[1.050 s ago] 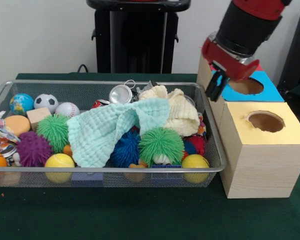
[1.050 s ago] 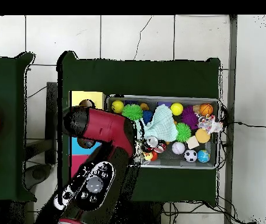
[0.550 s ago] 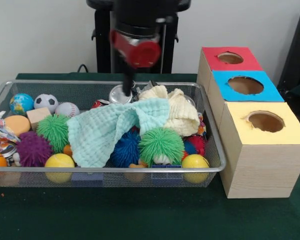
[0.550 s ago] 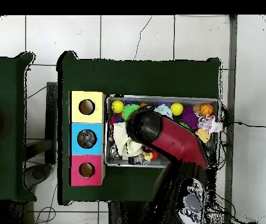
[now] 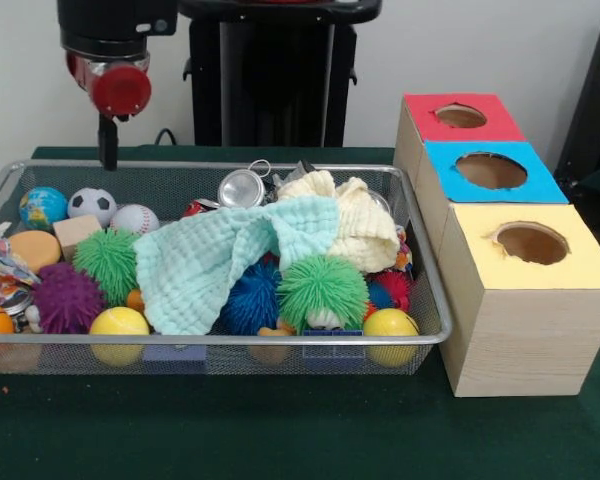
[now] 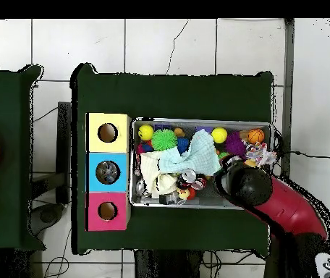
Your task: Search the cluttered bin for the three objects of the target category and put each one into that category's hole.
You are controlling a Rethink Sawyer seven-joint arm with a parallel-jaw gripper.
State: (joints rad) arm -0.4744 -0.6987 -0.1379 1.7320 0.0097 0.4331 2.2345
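Searching step, we judge: red-and-black hand [image 5: 107, 150] hangs at upper left of frame above silver wire-mesh bin [image 5: 280, 343]; we cannot tell whether it's spread or pressed. Carries nothing. Next: pick candidate among balls, descend. Yellow-topped wooden box [image 5: 525, 300] at right.

cloths [image 5: 250, 250] cover bin [image 5: 230, 340] ctr; holes open.

No text, label, brand or number seems readable on anything in either view.
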